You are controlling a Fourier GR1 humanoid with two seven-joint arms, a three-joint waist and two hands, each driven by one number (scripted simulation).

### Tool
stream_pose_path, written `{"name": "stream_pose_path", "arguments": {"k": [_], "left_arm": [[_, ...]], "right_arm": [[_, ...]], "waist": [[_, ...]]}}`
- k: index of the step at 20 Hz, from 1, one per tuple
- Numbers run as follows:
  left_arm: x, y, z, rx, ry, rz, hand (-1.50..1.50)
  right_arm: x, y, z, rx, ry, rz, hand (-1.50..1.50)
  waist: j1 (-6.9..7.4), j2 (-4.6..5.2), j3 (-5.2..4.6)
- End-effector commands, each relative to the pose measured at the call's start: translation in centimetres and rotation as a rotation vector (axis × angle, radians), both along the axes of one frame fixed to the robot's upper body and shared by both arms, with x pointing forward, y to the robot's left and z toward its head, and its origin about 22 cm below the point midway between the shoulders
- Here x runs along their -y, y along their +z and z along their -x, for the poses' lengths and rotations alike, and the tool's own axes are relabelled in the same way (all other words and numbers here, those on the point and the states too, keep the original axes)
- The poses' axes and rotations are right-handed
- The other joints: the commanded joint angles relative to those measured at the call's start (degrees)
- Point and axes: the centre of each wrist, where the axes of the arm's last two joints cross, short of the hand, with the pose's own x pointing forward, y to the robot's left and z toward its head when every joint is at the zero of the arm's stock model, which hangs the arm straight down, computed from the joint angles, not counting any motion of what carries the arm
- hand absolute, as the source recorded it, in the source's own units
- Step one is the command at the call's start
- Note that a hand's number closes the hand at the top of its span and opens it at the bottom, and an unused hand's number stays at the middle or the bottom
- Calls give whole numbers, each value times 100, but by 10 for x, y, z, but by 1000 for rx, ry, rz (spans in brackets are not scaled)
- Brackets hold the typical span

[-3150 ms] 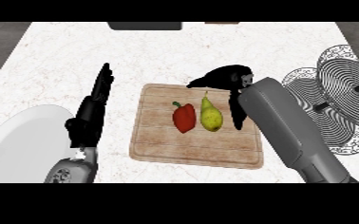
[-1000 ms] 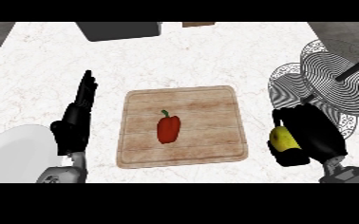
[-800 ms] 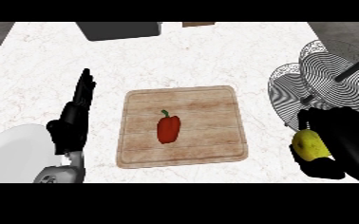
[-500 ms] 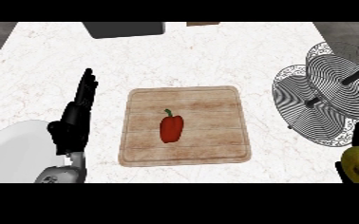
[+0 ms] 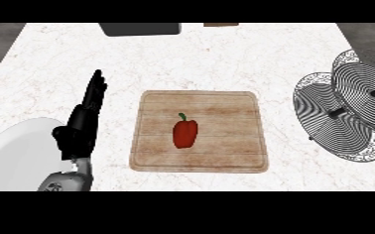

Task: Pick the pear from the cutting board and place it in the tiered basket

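- One hand shows in the head view: the left hand [image 5: 76, 131], at the left side, coming up from the lower edge on its grey forearm [image 5: 67, 181].
- Its fingers [image 5: 95, 87] are straight and held together, pointing away from the robot towards the far side of the counter. The hand is fully open and holds nothing, and whether it touches the counter beneath cannot be told.
- The right hand does not show in this view.
- One white plate [image 5: 22, 153] lies at the lower left. Its rim runs under the left hand's palm and wrist as seen from above.
- One wooden cutting board [image 5: 219, 106] lies flat in the middle of the counter, just to the right of the left hand and apart from it.
- One red bell pepper [image 5: 184, 133] lies on the board, a little left of its centre, with its green stem pointing away from the robot.
- The pear appears nowhere in this view, so where it is cannot be told.
- One wire tiered basket [image 5: 322, 111] stands at the right edge, well apart from the board. Two of its tiers show, the upper tier [image 5: 355, 72] partly cut off by the edge.
- The white marbled counter [image 5: 219, 59] carries all of these.
- At the far edge are one dark grey object [image 5: 139, 28] and one small brown object [image 5: 219, 24], both cut off.
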Motion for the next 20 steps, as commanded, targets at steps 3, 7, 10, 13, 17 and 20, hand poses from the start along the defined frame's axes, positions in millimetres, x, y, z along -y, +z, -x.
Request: {"name": "stream_pose_path", "arguments": {"k": [3,7,10,13,17,20], "left_arm": [[9,-12,-10,24,-34,-10,0],[21,5,-4,9,-43,-3,0],[22,8,-10,18,-61,-12,0],[28,-2,-15,24,-38,8,0],[21,-9,-13,28,-70,2,0],[27,2,-7,40,-55,13,0]], "right_arm": [[-6,42,6,46,50,-89,150],[-4,62,0,78,8,-152,150],[13,90,-24,71,-57,-78,150],[18,81,-41,68,-61,-78,150],[26,80,-47,82,-65,-31,150],[39,42,-65,84,-65,7,150]], "waist": [[168,70,4],[215,59,10],[274,92,16],[272,109,22],[263,103,23],[303,120,30]]}}
